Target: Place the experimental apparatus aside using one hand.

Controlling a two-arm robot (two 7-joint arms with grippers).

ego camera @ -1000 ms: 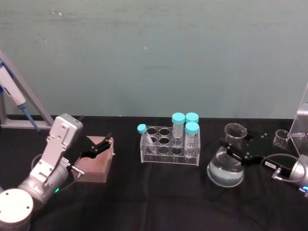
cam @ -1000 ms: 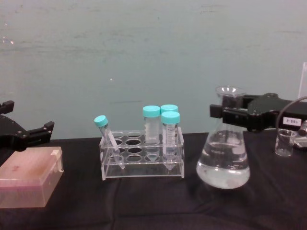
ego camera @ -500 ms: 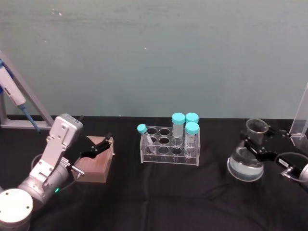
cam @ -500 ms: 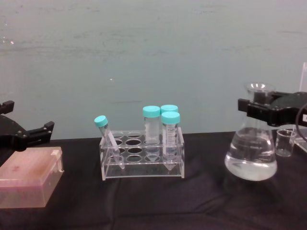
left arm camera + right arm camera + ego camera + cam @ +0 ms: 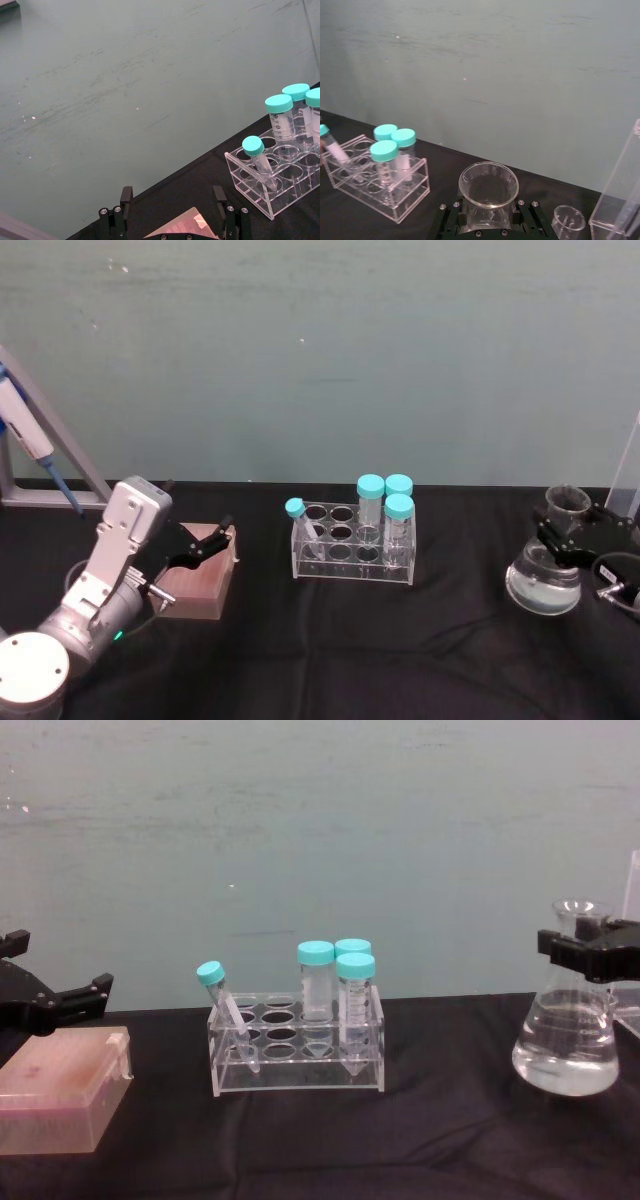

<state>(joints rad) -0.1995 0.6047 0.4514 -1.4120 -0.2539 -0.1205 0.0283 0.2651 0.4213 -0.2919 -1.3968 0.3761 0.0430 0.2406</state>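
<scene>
The right gripper point(image 5: 572, 532) is clamped on the neck of the upright flask point(image 5: 543, 580) at the table's far right, with the beaker point(image 5: 568, 221) and stand point(image 5: 620, 185) just to its right, while the left gripper point(image 5: 205, 543) idles apart over the pink box point(image 5: 197, 585)

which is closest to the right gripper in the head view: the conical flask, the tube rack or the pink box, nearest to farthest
1. conical flask, far right, its neck in the right gripper.
2. tube rack, mid-table, to the gripper's left.
3. pink box, far left, under the left gripper.
</scene>
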